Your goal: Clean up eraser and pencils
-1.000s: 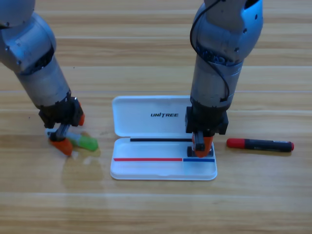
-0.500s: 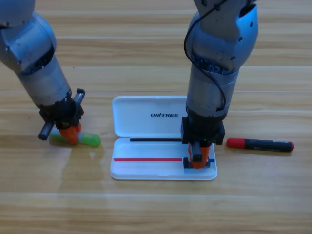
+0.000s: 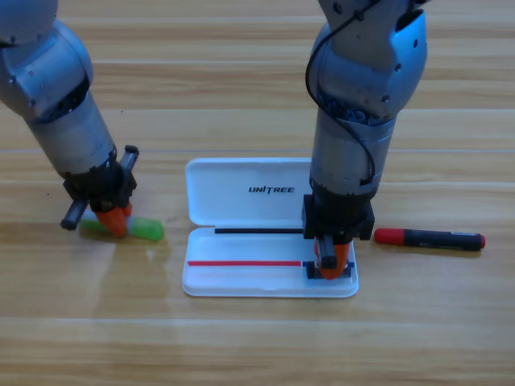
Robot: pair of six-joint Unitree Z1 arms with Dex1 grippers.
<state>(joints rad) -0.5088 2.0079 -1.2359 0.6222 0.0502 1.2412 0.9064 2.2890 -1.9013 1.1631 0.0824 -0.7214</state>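
I saw the wooden table [image 3: 241, 338] carrying the open white UNITREE case [image 3: 241, 205] at centre. The right gripper [image 3: 330, 261] pointed down into the case's lower tray at its 4 o'clock corner; it was closed, with the black eraser at its fingertips. The black marker [image 3: 430, 239] lay at the case's 3 o'clock. At 9 o'clock, the left gripper [image 3: 113, 219] was clamped across the green marker [image 3: 145, 229].
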